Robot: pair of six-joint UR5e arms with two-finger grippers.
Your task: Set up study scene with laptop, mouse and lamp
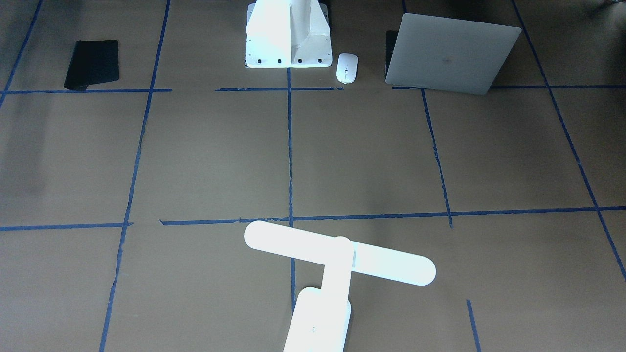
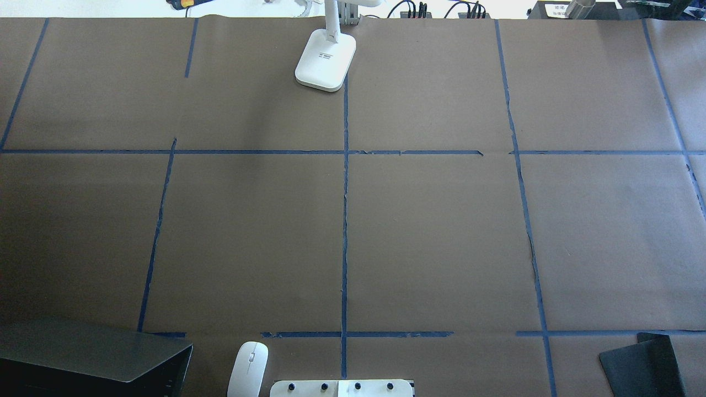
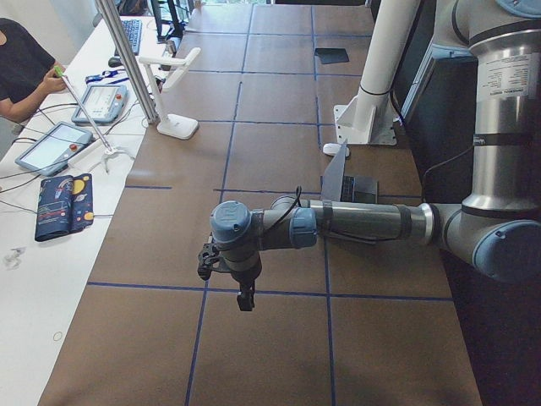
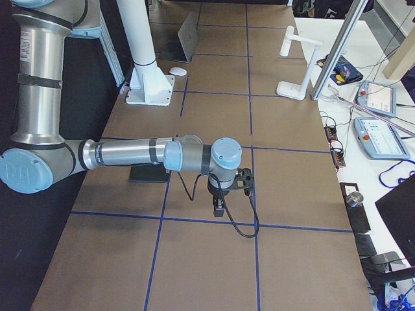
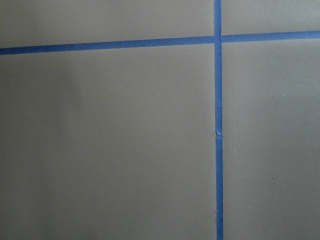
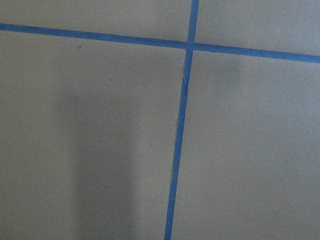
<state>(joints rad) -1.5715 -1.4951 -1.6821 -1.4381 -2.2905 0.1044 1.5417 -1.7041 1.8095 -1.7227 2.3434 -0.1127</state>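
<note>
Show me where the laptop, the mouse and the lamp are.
laptop (image 1: 452,54), front-facing view, middle of the lid.
mouse (image 1: 346,67), front-facing view, centre of its top.
lamp (image 1: 313,247), front-facing view, on the bar head.

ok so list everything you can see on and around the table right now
laptop: 1, grey, part open, robot's edge of the table, on its left
mouse: 1, white, between laptop and pedestal
lamp: 1, white, far edge, middle
mat: 1, black, robot's edge, on its right
pedestal: 1, white, robot's edge, middle
table: 1, brown cover, blue tape grid
handheld screens: 2, grey, side bench
pouch: 1, dark patterned, side bench
person: 1, dark top, at side bench
left gripper: 1, black, over the table, open or shut unclear
right gripper: 1, black, over the table, open or shut unclear
</note>
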